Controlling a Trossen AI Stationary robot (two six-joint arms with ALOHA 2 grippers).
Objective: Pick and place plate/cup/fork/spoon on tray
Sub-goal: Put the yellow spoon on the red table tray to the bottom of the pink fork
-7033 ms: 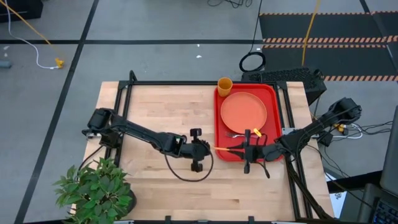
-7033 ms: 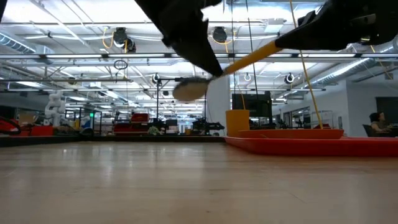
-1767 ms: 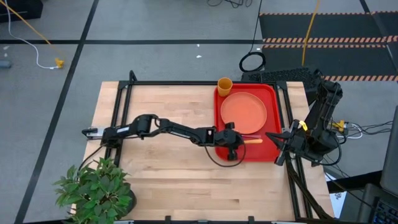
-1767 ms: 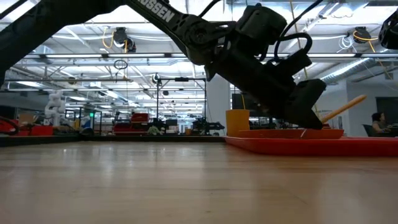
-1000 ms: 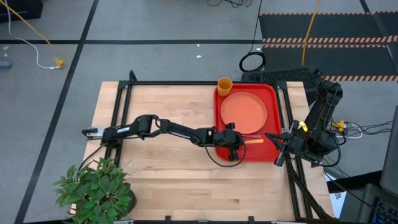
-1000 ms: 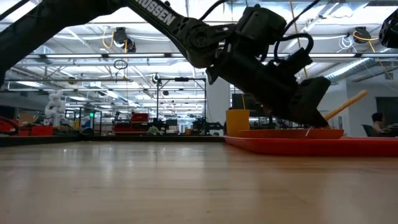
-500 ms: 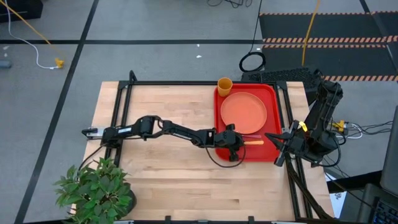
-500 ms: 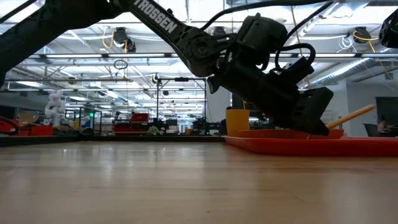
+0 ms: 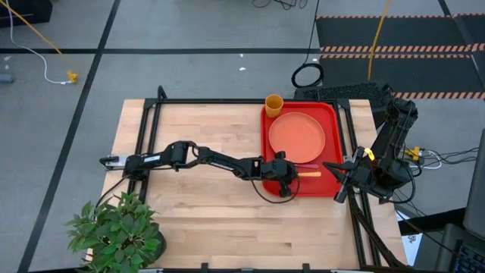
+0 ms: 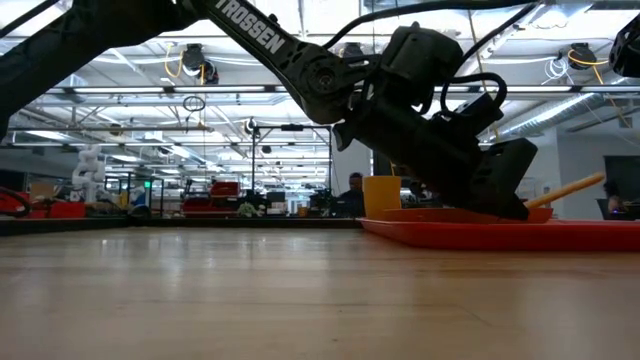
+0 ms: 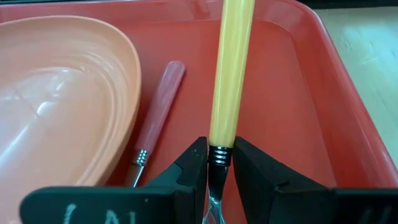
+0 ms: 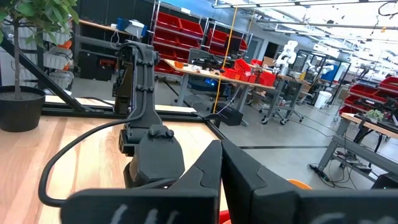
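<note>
The red tray (image 9: 331, 114) lies at the table's far right and holds the salmon plate (image 9: 296, 135). The orange cup (image 9: 273, 103) stands at the tray's far left corner. The fork (image 11: 158, 115) lies on the tray floor beside the plate, its pink-red handle along the plate's rim. My left gripper (image 9: 286, 176) reaches over the tray's near left part and is shut on the orange-handled spoon (image 9: 308, 172). The spoon's bowl is hidden behind the fingers. My right gripper (image 9: 337, 180) waits shut and empty at the table's right edge. My left gripper pinches the spoon between its two fingers at the metal neck (image 11: 217, 155), just where the orange handle begins. The fingers come slanting down from the table's left and lie along the spoon. The handle (image 10: 572, 187) sticks out past the fingertips toward the table's right edge, its free end tilted up above the tray.
A potted plant (image 9: 117, 231) stands at the table's near left corner. The wooden tabletop (image 9: 189, 136) left of the tray is bare. The tray's raised rim (image 10: 480, 235) runs below the left gripper. People and shelving show in the room beyond the table.
My left gripper has gone down toward the tray floor with the spoon, still shut on it. The spoon's handle now lies lower and flatter over the tray than a second ago.
</note>
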